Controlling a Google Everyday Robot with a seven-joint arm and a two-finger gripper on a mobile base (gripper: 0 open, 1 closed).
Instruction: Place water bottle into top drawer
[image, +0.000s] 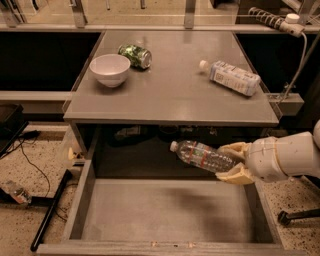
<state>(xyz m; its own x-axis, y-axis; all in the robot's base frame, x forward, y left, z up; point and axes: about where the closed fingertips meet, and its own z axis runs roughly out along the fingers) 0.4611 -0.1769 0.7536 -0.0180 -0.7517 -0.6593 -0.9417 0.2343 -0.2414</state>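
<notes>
Water bottle (202, 156): clear ribbed plastic, red-and-blue label band; base clenched in cream two-finger gripper (231, 162), cap end slightly raised, hanging above wide grey top drawer (165, 212). Risk: dropped from here, may bounce or roll

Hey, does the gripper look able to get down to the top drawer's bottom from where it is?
Probably yes. The gripper, shut on the water bottle, hangs over the pulled-out top drawer, forward of the table edge, with bare drawer bottom showing below it.
</notes>
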